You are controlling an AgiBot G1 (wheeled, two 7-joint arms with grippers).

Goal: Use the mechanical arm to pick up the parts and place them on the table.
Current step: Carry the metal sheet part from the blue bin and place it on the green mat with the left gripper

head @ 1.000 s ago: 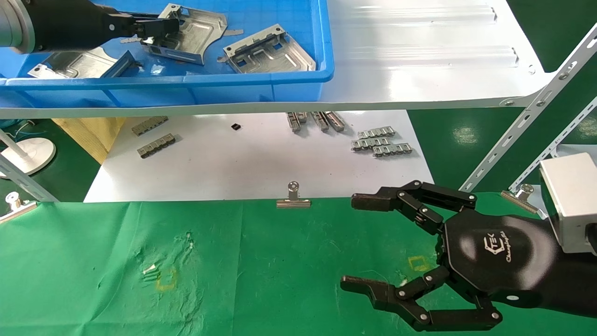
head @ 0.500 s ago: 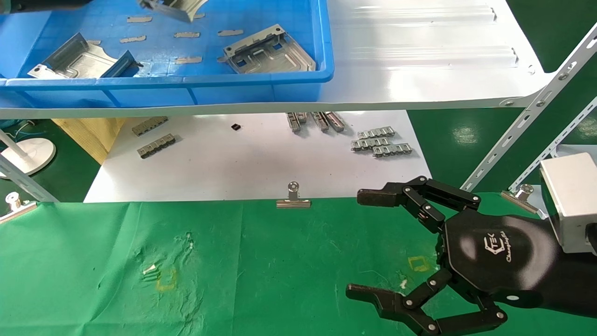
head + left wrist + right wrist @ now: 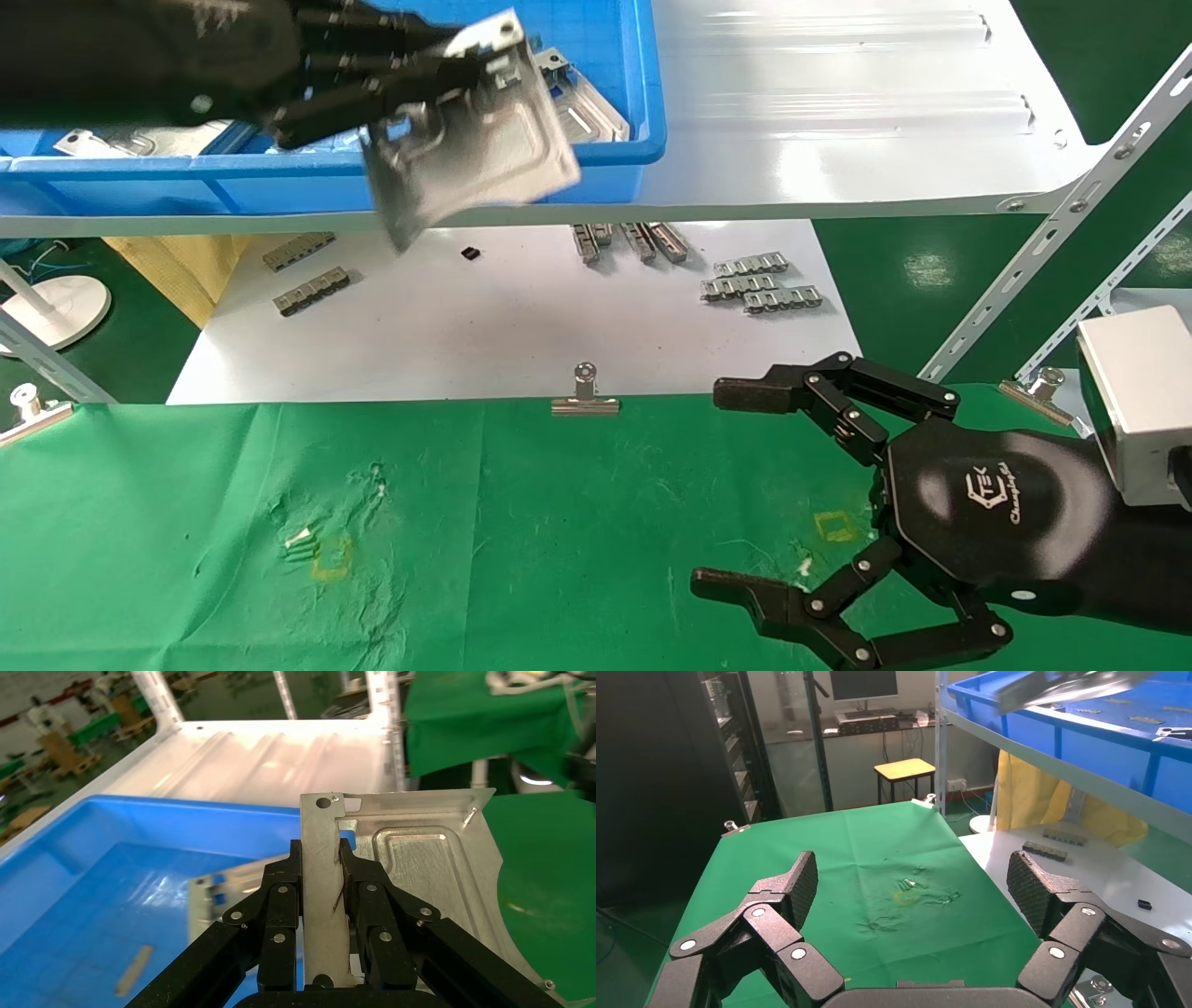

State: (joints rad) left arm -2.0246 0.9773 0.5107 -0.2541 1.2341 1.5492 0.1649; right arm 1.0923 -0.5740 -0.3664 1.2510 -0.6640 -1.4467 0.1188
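— Where is your left gripper (image 3: 438, 75) and what has it got?

— It's up at your eleven o'clock in the head view, over the front rim of the blue bin (image 3: 596, 163). Its black fingers (image 3: 281, 903) are clamped on a silvery plate (image 3: 475, 135), one of the parts. In the left wrist view you can see the fingers pinching an upturned edge of that plate (image 3: 422, 860) from both sides. The plate hangs tilted, in the air, partly out past the bin's front wall and above the white board (image 3: 521, 317).

— Anything else in the bin?

— Yes. Another plate (image 3: 582, 107) lies inside at about twelve o'clock, mostly hidden behind the held one, and a third (image 3: 140, 140) shows at ten o'clock under your arm.

— And the right gripper?

— Your right gripper (image 3: 736, 489) sits at four o'clock above the table (image 3: 186, 522), its fingers spread wide with nothing between them. The right wrist view shows the same: the two finger pads (image 3: 1035, 885) well apart, green cloth beyond.

— What's between the two?

— Small grey link strips (image 3: 759, 284) lie on the white board, and a binder clip (image 3: 585, 396) grips the cloth's far edge at centre.
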